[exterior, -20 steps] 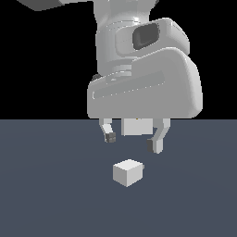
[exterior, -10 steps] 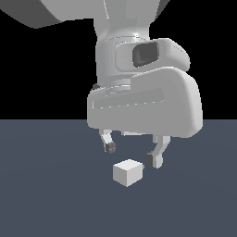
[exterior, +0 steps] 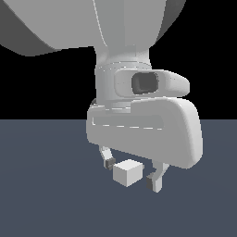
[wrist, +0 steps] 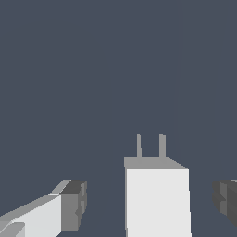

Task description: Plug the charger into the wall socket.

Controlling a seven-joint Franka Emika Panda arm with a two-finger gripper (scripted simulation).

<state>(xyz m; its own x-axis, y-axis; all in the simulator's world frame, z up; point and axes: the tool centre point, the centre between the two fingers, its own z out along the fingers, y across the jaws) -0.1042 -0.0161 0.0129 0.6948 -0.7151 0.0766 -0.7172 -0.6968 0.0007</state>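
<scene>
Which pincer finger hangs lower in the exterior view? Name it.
The finger on the exterior view's right: its tip reaches lower than the other finger, with the charger between them.

White charger (exterior: 126, 173), 2 prongs showing.

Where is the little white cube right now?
In the exterior view, the small white cube charger sits on the dark floor between the open end effector's two fingers, touching neither.

A bare simulated test space: flat slate-grey floor (exterior: 46, 203), black void behind.
</scene>
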